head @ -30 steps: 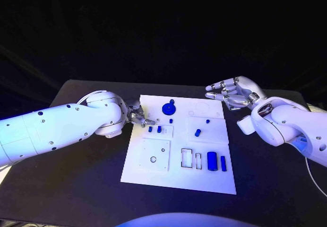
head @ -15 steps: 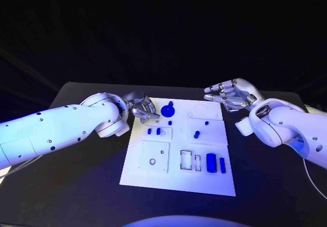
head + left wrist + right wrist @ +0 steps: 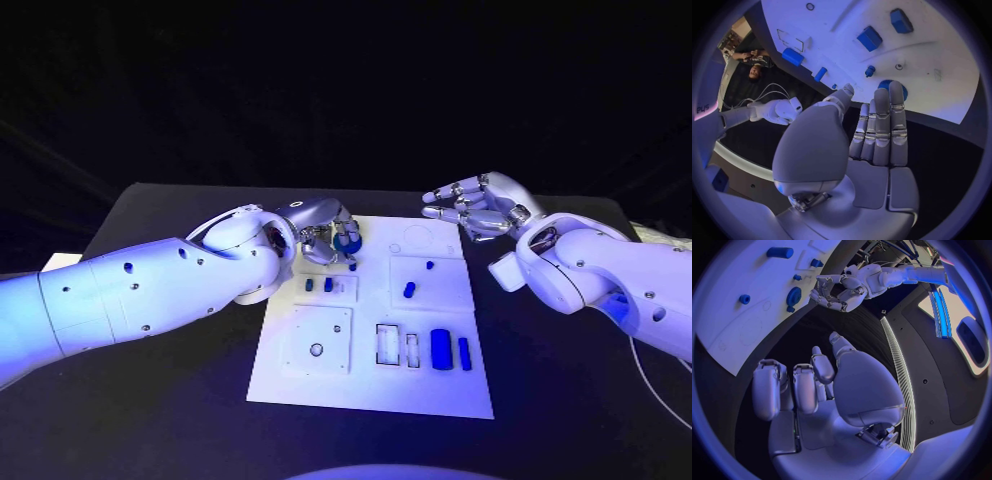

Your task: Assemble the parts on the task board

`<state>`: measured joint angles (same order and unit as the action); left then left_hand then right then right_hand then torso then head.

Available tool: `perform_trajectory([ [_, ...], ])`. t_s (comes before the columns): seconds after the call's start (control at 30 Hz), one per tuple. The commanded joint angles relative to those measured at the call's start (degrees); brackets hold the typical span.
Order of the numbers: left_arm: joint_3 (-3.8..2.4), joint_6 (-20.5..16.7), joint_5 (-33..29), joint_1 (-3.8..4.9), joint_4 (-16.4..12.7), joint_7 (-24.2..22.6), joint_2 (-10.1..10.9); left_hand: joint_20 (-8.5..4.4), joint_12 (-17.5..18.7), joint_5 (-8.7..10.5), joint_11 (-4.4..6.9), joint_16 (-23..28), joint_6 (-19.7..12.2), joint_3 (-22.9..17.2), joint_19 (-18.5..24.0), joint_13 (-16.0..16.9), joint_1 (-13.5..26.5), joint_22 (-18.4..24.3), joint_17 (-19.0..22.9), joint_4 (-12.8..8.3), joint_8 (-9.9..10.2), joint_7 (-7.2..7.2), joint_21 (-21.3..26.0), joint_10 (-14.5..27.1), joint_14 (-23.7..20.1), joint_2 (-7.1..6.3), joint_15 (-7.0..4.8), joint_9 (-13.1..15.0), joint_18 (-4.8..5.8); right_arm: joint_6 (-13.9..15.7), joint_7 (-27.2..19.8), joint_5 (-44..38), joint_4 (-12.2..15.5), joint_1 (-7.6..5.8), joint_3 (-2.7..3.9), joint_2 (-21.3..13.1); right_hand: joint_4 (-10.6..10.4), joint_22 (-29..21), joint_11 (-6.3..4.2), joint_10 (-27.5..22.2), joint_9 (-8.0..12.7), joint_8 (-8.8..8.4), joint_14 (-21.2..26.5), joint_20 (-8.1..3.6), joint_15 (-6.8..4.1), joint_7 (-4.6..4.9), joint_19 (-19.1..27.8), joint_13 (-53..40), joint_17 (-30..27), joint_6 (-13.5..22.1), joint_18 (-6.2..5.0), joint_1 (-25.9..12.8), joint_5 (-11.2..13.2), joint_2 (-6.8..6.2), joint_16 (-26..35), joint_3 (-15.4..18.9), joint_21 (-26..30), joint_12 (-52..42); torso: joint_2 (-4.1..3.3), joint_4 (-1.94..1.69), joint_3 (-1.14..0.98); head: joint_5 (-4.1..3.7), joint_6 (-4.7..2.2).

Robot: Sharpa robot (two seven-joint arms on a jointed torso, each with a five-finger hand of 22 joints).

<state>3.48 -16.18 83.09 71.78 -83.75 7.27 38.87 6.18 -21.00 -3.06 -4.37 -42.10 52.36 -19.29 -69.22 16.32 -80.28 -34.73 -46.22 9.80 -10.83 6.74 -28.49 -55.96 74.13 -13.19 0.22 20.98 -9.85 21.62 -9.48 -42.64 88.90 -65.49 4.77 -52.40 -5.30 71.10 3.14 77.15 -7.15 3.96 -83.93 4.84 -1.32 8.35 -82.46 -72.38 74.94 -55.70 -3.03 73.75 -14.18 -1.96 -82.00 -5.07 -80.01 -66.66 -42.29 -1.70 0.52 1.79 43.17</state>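
My left hand (image 3: 320, 232) hovers over the far left part of the white rectangular task board (image 3: 296, 385), fingers extended close together above the round blue disc part (image 3: 346, 240), holding nothing that I can see. My right hand (image 3: 479, 207) floats beyond the board's far right corner, fingers loosely curled, spread and empty. Small blue block parts (image 3: 317, 285) and blue cylinder parts (image 3: 441, 349) lie on the board.

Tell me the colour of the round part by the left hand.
Blue; the round part shows best in the right wrist view.
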Motion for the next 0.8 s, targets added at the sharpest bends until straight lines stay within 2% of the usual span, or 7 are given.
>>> perform_trajectory([
  [0.03, 0.06, 1.4, 9.2, -0.11, 0.8, -2.2, -1.0, -0.68, 0.7, -0.24, 0.35, -12.9, 1.1, 0.5, -3.9, -1.4, -1.1, -2.8, -10.0, -0.2, 0.8, -0.05, -3.9, -1.3, 5.8, 0.59, -0.69, -1.6, -0.32, -0.7, -0.4, -0.1, 0.0, 0.07, 0.01, 0.2, 0.0, -0.1, 0.09, -0.2, 0.1, 0.02, -3.3, -0.21, 0.07, -0.02, 0.3, 0.1, 2.4, -0.2, -0.78, -0.6, -0.3, 0.28, 0.2, 0.3, 0.3, 0.2, 0.00, 0.02, 0.00, -0.34, -0.20],
  [0.1, 0.08, 3.1, 10.2, -0.16, 1.3, -1.5, -1.5, -1.22, 1.5, -0.25, 0.71, -23.3, 1.7, 0.9, -9.0, -2.9, -1.3, -13.9, -18.5, 0.1, 1.8, -0.33, -16.6, -2.8, 9.3, 0.62, -1.12, -3.2, 1.64, -0.7, -0.5, -0.1, 0.0, 0.07, 0.01, 0.2, 0.0, -0.1, 0.09, -0.2, 0.1, 0.02, -3.3, -0.21, 0.07, -0.02, 0.3, 0.1, 2.4, -0.2, -0.78, -0.6, -0.3, 0.28, 0.2, 0.3, 0.3, 0.2, 0.00, 0.03, -0.02, -0.32, -0.25],
  [0.17, 0.10, 4.4, 11.0, -0.21, 1.7, -0.8, -2.0, -1.43, 2.6, -0.25, 0.71, -28.4, 2.6, 1.3, -11.0, -4.2, -1.5, -20.4, -22.6, 0.4, 2.5, -0.29, -23.6, -3.8, 10.4, 0.68, -1.13, -4.6, 2.72, -0.7, -0.5, -0.1, 0.0, 0.08, 0.01, 0.2, 0.0, -0.1, 0.09, -0.2, 0.1, 0.01, -3.3, -0.22, 0.07, -0.01, 0.2, 0.1, 2.5, -0.2, -0.77, -0.6, -0.4, 0.31, 0.2, 0.3, 0.3, 0.2, 0.01, 0.00, -0.04, -0.39, -0.16],
  [0.23, 0.11, 5.7, 11.6, -0.29, 2.0, 0.1, -2.4, -1.43, 3.5, -0.26, 0.75, -31.5, 3.7, 1.7, -12.0, -5.3, -1.7, -24.7, -25.1, 0.6, 2.9, -0.19, -28.2, -4.6, 11.1, 0.83, -1.29, -5.6, 3.44, -0.7, -0.5, -0.1, 0.0, 0.08, 0.01, 0.2, 0.0, -0.1, 0.09, -0.2, 0.1, 0.01, -3.3, -0.22, 0.07, -0.01, 0.2, 0.1, 2.5, -0.2, -0.77, -0.6, -0.4, 0.31, 0.2, 0.3, 0.3, 0.2, 0.00, 0.01, -0.03, -0.40, -0.16],
  [0.47, 0.11, 9.5, 12.6, -0.46, 2.5, 1.9, -3.1, -1.46, 5.6, -0.28, 0.76, -35.8, 5.8, 2.3, -13.8, -7.2, -2.3, -32.1, -28.4, 0.8, 3.4, -0.46, -36.0, -5.4, 12.5, 1.39, -1.28, -7.1, 4.60, -0.8, -0.5, 0.0, -0.1, 0.09, 0.01, 0.2, 0.0, -0.1, 0.09, -0.2, 0.1, 0.01, -3.3, -0.22, 0.07, -0.01, 0.2, 0.1, 2.5, -0.2, -0.77, -0.6, -0.4, 0.31, 0.2, 0.3, 0.3, 0.2, 0.03, 0.03, -0.04, -0.26, 0.09],
  [0.63, 0.09, 10.5, 12.8, -0.53, 3.4, 2.1, -3.8, -1.54, 6.7, -0.64, 0.85, -36.4, 6.4, 1.4, -14.3, -7.9, -3.1, -34.0, -28.7, 0.7, 3.9, -0.69, -37.9, -6.6, 12.8, 1.99, -1.38, -7.7, 4.87, -0.8, -0.6, 0.0, 0.0, 0.10, 0.01, 0.3, 0.0, 0.0, 0.09, -0.2, 0.1, 0.00, -3.3, -0.22, 0.07, -0.01, 0.2, 0.0, 2.5, -0.2, -0.77, -0.7, -0.5, 0.36, 0.2, 0.3, 0.3, 0.1, -0.03, -0.02, 0.04, -0.24, 0.22],
  [0.8, 0.08, 9.9, 12.5, -0.88, 4.6, 1.6, -4.6, -1.60, 8.2, -1.02, 0.87, -36.4, 6.7, -0.3, -14.4, -8.8, -4.0, -35.1, -28.3, 0.5, 4.6, -0.62, -39.0, -7.9, 12.8, 2.34, -1.46, -8.4, 5.00, -0.8, -0.6, 0.0, 0.0, 0.11, 0.01, 0.4, 0.0, 0.0, 0.09, -0.2, 0.1, 0.00, -3.3, -0.22, 0.07, -0.01, 0.2, 0.0, 2.5, -0.2, -0.77, -0.7, -0.4, 0.37, 0.2, 0.4, 0.3, 0.1, 0.02, 0.04, 0.01, -0.20, 0.26],
])
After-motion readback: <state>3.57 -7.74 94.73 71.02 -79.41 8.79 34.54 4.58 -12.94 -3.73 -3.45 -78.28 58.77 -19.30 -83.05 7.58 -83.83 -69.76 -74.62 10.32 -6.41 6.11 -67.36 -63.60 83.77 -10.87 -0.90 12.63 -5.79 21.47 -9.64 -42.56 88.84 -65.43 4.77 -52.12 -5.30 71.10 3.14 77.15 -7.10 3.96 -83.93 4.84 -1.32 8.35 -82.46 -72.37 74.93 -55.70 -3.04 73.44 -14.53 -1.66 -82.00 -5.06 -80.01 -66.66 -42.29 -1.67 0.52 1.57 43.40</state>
